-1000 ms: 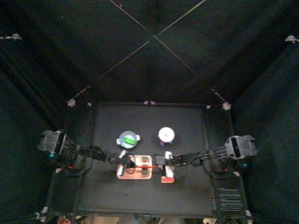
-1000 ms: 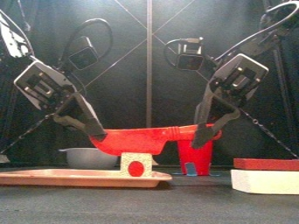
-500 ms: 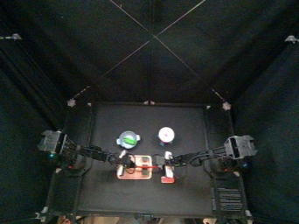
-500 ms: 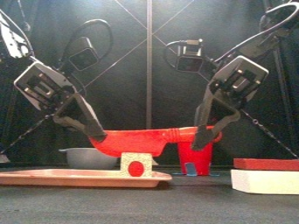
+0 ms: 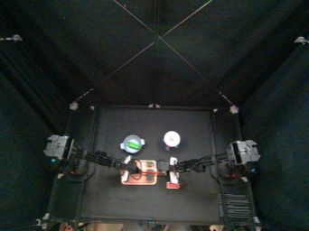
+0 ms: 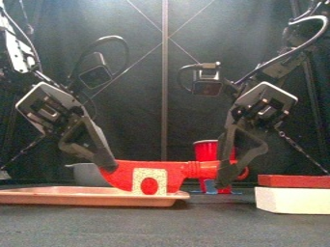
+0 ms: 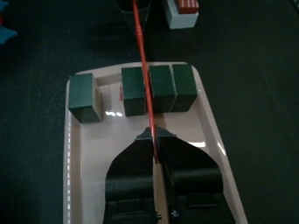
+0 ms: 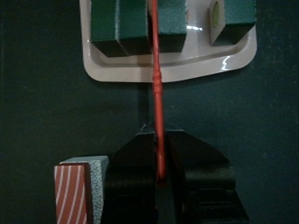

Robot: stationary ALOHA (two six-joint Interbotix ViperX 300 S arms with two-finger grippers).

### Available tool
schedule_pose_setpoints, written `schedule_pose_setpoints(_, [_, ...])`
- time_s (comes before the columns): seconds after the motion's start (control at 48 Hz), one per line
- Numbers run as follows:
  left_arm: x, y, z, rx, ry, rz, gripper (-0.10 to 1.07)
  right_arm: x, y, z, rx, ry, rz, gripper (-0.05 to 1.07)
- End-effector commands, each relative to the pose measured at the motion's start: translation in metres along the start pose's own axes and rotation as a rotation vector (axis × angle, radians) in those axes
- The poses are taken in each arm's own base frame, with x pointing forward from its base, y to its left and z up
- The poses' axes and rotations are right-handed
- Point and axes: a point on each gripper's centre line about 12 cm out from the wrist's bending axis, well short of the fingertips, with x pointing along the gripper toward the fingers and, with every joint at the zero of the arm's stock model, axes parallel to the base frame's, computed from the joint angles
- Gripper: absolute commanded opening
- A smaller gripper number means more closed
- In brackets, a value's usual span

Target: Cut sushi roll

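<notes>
The sushi roll [image 7: 170, 86], dark green outside, lies on a pale pink tray [image 7: 82, 149]; one cut piece [image 7: 80, 96] sits apart from the rest. A red knife [image 6: 168, 173] spans both grippers and rests down across the roll [image 6: 152, 180]. My left gripper [image 7: 156, 140] is shut on one end of the knife [image 7: 142, 52]. My right gripper [image 8: 158, 136] is shut on the other end [image 8: 153, 52], beside the tray's edge [image 8: 170, 68]. In the front view the left gripper [image 6: 114, 174] and right gripper [image 6: 222, 176] flank the roll, low over the tray [image 6: 52, 196].
A red cup [image 6: 206, 152] stands behind the knife. A grey bowl [image 6: 85, 172] sits behind the tray at left. A red-and-white box [image 6: 290, 193] lies at the front right, also in the right wrist view [image 8: 79, 184]. A green-and-white item [image 5: 132, 143] and a white one [image 5: 172, 138] sit further back.
Both arms have come down, bringing the knife from above the roll down onto it. The red cup now shows above the blade.
</notes>
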Motion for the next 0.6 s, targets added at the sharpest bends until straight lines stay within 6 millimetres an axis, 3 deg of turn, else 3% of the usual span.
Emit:
schedule_pose_setpoints(0.0, [0.0026,-0.0001,0.0052,0.001,-0.014,0.001,0.3,-0.0049,0.0006,0.012,0.001,-0.041,0.003,0.36])
schedule_pose_setpoints(0.583, [0.0043,0.0032,0.001,-0.021,0.015,0.019,0.3,0.0048,-0.0012,0.0089,0.005,-0.02,-0.003,0.36])
